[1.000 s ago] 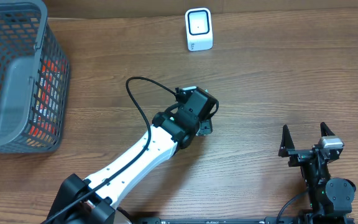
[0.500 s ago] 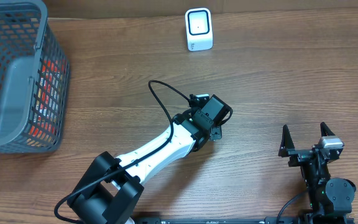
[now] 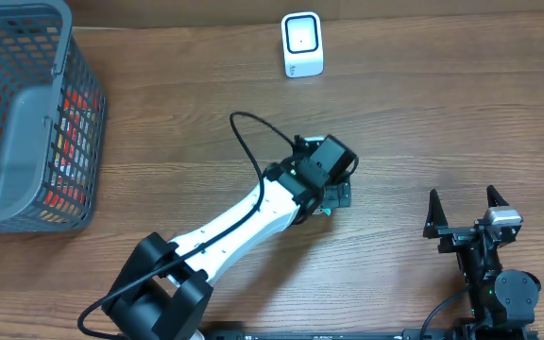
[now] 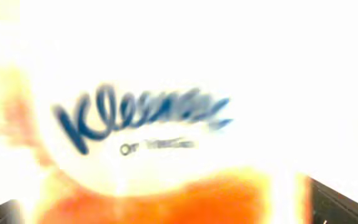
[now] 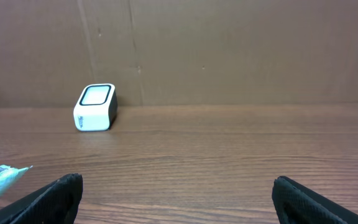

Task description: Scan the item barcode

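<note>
The white scanner [image 3: 302, 44] stands upright near the far edge of the table [image 3: 442, 113], its dark window facing up and forward. The left gripper [image 3: 336, 196] hangs on the robot's side of the scanner, well apart from it and a little to its right, with the arm's wrist housing covering most of it from above.

The tissue pack [image 4: 166, 93] fills the left wrist view. It is washed out and blurred, with blue Kleenex lettering on white and an orange band along the lower edge. It is held in that gripper. Dark fingers [image 4: 344, 202] show only at the bottom corners of the frame, set far apart, and they hold the pack.

The right gripper [image 3: 461, 195] sits much farther from the scanner, toward the robot and off to the right. Its fingers are spread wide and hold nothing.

A grey mesh basket [image 3: 26, 203] stands well to the left of the scanner, with red packets [image 3: 74, 142] showing through its wall.
</note>
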Controlling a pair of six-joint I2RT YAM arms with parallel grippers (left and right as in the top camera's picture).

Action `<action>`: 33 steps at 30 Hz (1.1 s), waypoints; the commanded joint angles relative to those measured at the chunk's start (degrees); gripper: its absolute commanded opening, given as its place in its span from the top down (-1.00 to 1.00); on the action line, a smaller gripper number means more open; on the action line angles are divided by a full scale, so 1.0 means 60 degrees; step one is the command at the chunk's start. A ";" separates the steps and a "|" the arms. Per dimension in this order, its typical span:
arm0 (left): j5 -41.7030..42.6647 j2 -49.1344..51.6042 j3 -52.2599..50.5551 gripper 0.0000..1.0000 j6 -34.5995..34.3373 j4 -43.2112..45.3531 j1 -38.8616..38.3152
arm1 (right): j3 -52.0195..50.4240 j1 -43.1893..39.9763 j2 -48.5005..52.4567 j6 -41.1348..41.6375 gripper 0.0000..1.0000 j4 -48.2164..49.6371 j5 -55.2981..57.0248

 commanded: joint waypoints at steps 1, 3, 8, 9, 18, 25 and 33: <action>-0.0361 -0.0091 0.1206 -1.00 0.0798 -0.0561 0.0036 | -0.0102 -0.0033 -0.0076 -0.0011 -1.00 0.0026 -0.0051; -0.0368 -0.0091 0.1643 -1.00 0.1082 -0.0947 0.0040 | -0.0102 -0.0033 -0.0076 -0.0011 -1.00 0.0026 -0.0051; -0.0412 -0.0058 0.1810 -1.00 0.1308 -0.1260 0.0044 | -0.0102 -0.0033 -0.0076 -0.0011 -1.00 0.0026 -0.0047; -0.0488 -0.0047 0.1763 -1.00 0.1308 -0.1315 0.0047 | -0.0102 -0.0033 -0.0076 -0.0011 -1.00 0.0026 -0.0051; -0.0882 0.0430 0.1162 -1.00 0.1304 -0.1523 0.0055 | -0.0102 -0.0033 -0.0076 -0.0011 -1.00 0.0026 -0.0051; -0.0852 0.1056 0.1147 -0.96 0.1319 -0.1523 0.0058 | -0.0102 -0.0033 -0.0076 -0.0011 -1.00 0.0026 -0.0051; -0.0849 0.0994 0.1639 -0.54 0.2200 -0.1621 0.0073 | -0.0102 -0.0033 -0.0076 -0.0011 -1.00 0.0022 -0.0051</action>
